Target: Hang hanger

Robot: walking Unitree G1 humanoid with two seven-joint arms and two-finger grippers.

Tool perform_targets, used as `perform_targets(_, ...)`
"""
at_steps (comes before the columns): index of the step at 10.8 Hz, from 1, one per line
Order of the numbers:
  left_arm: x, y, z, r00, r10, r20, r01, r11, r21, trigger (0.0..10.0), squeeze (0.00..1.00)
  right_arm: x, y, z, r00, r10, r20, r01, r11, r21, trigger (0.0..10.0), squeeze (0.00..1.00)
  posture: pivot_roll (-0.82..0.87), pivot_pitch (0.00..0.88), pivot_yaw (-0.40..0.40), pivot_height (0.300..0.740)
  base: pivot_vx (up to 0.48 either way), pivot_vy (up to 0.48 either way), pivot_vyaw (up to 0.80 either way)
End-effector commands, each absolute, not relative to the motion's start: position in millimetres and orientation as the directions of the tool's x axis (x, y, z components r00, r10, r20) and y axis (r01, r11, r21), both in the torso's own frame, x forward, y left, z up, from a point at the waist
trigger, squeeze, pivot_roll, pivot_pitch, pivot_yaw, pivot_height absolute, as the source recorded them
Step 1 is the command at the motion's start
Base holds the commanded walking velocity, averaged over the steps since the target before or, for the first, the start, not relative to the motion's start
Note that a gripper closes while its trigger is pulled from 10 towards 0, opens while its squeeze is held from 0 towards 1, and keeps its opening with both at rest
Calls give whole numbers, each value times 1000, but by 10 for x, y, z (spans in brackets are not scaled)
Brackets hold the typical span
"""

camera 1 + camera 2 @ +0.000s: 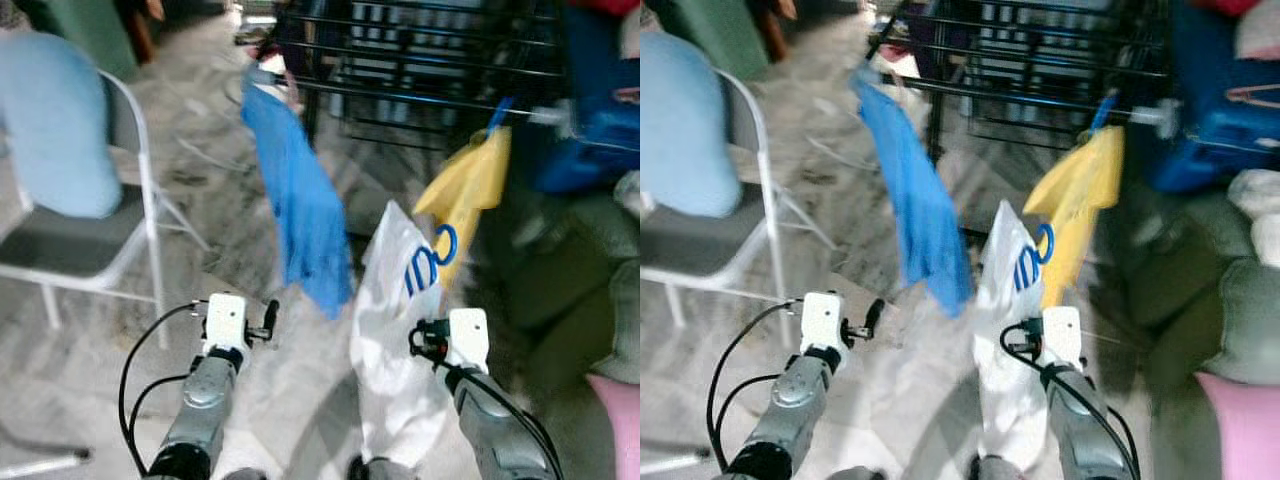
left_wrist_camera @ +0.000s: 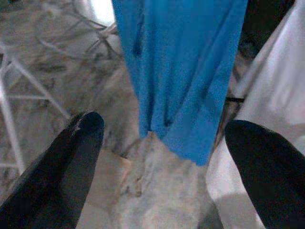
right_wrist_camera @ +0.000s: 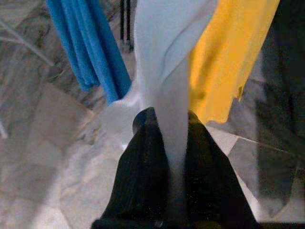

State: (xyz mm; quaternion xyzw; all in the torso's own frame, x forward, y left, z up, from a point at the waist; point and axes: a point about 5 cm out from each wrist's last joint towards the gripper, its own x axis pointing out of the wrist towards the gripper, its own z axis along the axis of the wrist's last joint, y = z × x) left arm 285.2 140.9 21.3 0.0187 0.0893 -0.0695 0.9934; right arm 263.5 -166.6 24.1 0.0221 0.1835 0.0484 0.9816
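A white garment (image 1: 392, 340) on a blue hanger, whose hook (image 1: 438, 258) curls out near its top, hangs in front of me. My right gripper (image 3: 167, 119) is shut on a fold of that white cloth (image 3: 164, 57), low at its right side (image 1: 425, 342). My left gripper (image 2: 164, 129) is open and empty, held out to the left of the garment (image 1: 268, 318). Just beyond it hangs a blue cloth (image 1: 300, 210), draped from the black drying rack (image 1: 420, 70). A yellow cloth (image 1: 470, 185) hangs from the rack's rail to the right.
A grey folding chair (image 1: 90, 250) stands at the left with something light blue (image 1: 55, 120) on it. Blue bundles (image 1: 600, 130) and grey cushions (image 1: 620, 320) crowd the right side, with a pink cushion (image 1: 620, 420) low down. Marble floor (image 1: 250, 400) lies below.
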Motion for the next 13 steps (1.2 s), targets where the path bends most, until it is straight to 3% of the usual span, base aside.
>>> perform_targets(1,2793,1537,163,974,-97,-204,109,993,48,10000,0,2681,-1555,314,936,150,-317,-136,988,67,10000,0,-15,167,20,740,0,0,800)
perform_targets(6,2848,1499,208,969,-135,-209,152,986,69,10000,0,2592,-1576,267,941,112,-320,-89,992,86,10000,0,-38,174,50,740,0,0,800)
perform_targets(9,2854,1508,204,964,-146,-221,165,984,73,10000,0,2641,-1635,493,983,48,-177,-36,997,73,10000,0,-53,179,64,740,-175,0,0)
perform_targets(13,2873,1520,212,965,-131,-225,149,987,64,10000,0,2630,-1688,482,984,27,-178,-17,998,52,10000,0,-47,182,59,740,-366,0,0)
